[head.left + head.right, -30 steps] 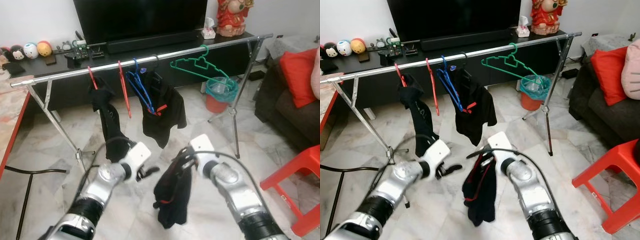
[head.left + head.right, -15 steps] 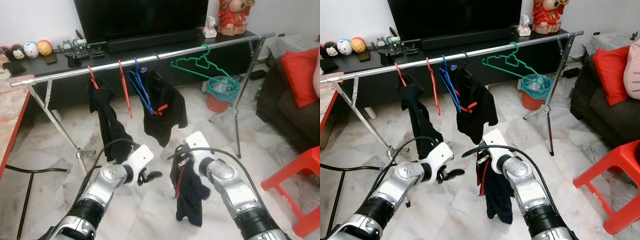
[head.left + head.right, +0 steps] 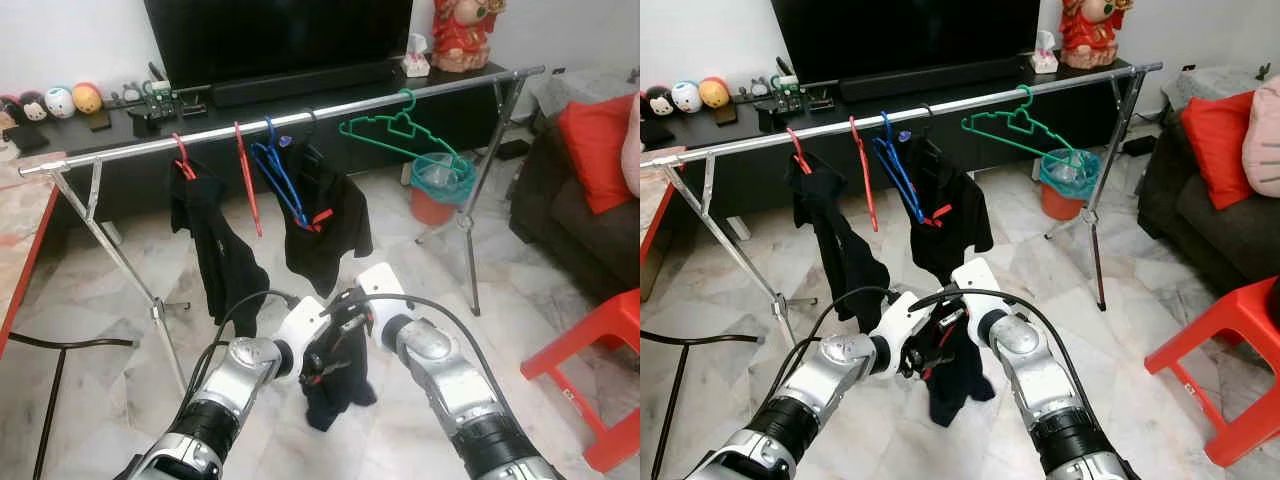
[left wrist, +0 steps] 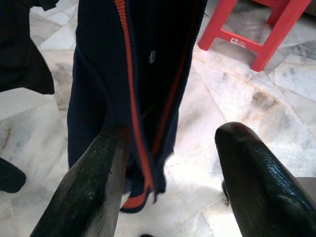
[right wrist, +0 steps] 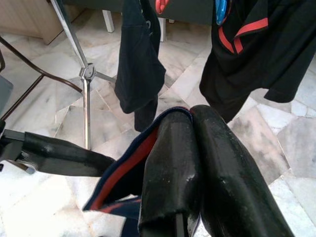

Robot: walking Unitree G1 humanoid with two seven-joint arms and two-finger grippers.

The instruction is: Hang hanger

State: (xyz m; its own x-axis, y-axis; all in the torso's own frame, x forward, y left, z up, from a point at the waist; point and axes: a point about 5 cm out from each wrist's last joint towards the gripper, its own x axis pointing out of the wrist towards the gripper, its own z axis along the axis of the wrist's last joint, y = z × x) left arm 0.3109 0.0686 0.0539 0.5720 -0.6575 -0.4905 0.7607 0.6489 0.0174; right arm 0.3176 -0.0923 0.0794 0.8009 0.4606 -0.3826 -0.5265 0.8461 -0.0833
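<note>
Low in front of the clothes rail (image 3: 300, 118), the right pincer (image 3: 958, 305) is clamped tight on a dark garment with red trim (image 3: 333, 375), its two black fingers (image 5: 197, 163) pressed together over a fold of the cloth, which hangs down toward the marble floor (image 3: 100, 340). The left pincer (image 3: 912, 352) is just beside it on the robot's left, fingers (image 4: 94, 192) spread wide with the hanging garment between them; one finger touches the cloth, the other stands apart from it. Whether a hanger sits inside the held garment cannot be made out.

On the rail hang, from the robot's left, a red hanger carrying a black garment (image 3: 215, 250), a bare red hanger (image 3: 247, 175), a blue hanger (image 3: 280, 175), a black shirt with red trim (image 3: 330, 225), and a bare green hanger (image 3: 400, 135) further to the right. Behind the rail stands a low black counter (image 3: 120, 125) with a large dark screen (image 3: 280, 35) and small figurines (image 3: 60, 100). A teal-lined red bin (image 3: 437, 190) sits on the floor beyond the rail, a dark sofa with a red cushion (image 3: 597, 150) lies to the right, and a red plastic stool (image 3: 590, 380) stands near the right arm.
</note>
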